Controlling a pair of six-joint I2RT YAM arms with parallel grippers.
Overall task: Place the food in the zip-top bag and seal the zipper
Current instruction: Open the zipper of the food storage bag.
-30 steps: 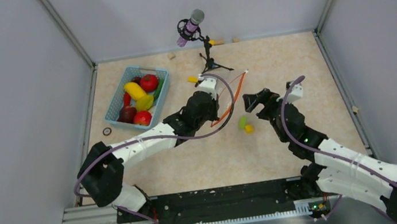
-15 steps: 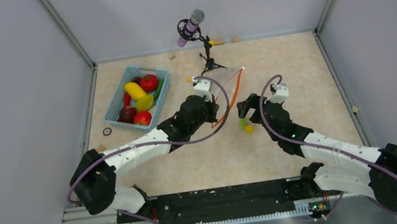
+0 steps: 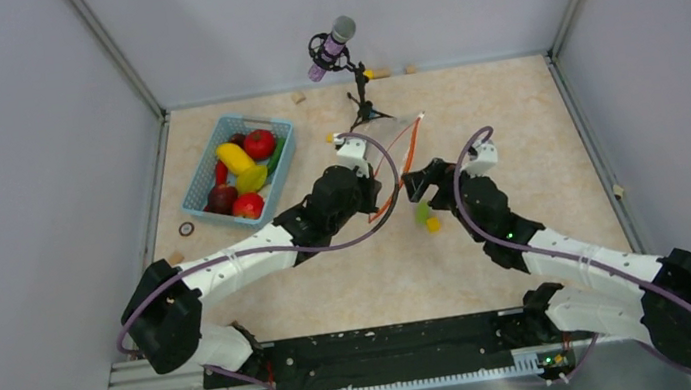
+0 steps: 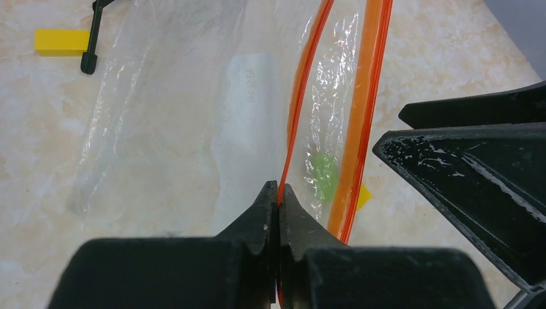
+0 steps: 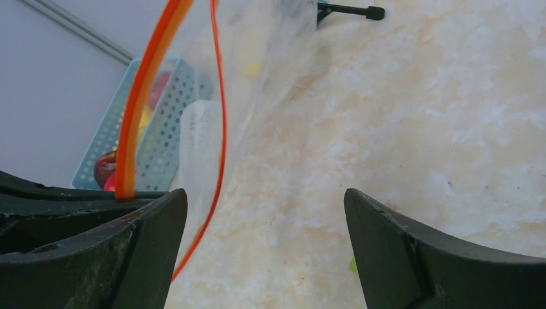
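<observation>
Seen from above, we find a microphone stand (image 3: 365,102) at 12 o'clock on the table (image 3: 512,112), one tripod foot near the far end of the zip-top bag (image 4: 167,116). A small green block (image 3: 421,212) and a yellow block (image 3: 433,225) lie at 6 o'clock of the right arm's tip, just beside the bag's mouth. The light-blue basket (image 3: 200,172) at 10 o'clock holds all the food (image 3: 243,178), including the banana (image 3: 235,156) and the tomato (image 3: 259,144). The bag hangs above mid-table between the two arms with nothing in it, and its zipper (image 4: 367,116) gapes in two orange lips. The left gripper (image 4: 278,193) has its fingers pressed together on the thinner lip. The right gripper (image 5: 265,193) is spread wide and holds nothing. The thicker lip runs behind one of its fingers, and we cannot tell whether they touch.
</observation>
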